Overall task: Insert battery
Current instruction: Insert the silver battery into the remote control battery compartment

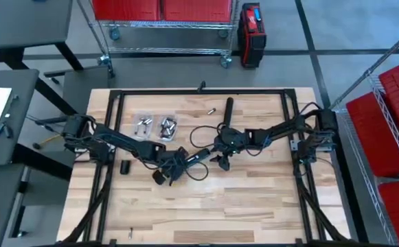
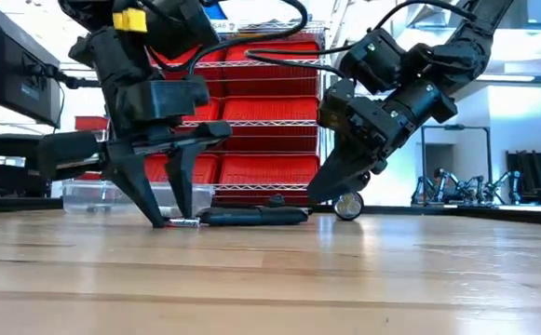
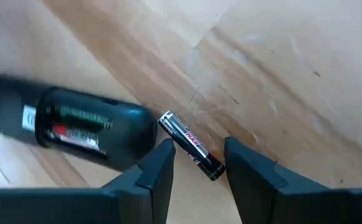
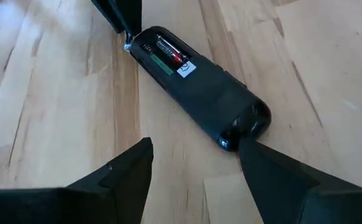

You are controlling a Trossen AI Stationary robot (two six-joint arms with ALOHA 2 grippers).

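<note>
A black remote (image 4: 199, 87) lies flat on the wooden table, its battery bay (image 4: 168, 55) open with one battery inside. A loose battery (image 3: 191, 145) lies on the table just off the remote's bay end (image 3: 87, 127). My left gripper (image 3: 196, 149) points down at the table, open, with one finger on each side of that battery; it also shows in the low view (image 2: 163, 219). My right gripper (image 4: 193, 149) hangs open and slanted over the remote's other, rounded end (image 4: 243, 124), a little above it (image 2: 318, 195). My left gripper's fingertips (image 3: 163, 152) are down at the table, astride the middle of the loose battery and across its length. I cannot tell whether either finger touches it. The battery lies flat on the wood.
Two clear trays (image 1: 143, 123) (image 1: 167, 125) with batteries stand at the far left of the table. A black cylinder (image 1: 229, 110) and a loose battery (image 1: 211, 111) lie at the far middle. A small black piece (image 1: 125, 167) lies left of my left gripper. Cables loop around the remote.
</note>
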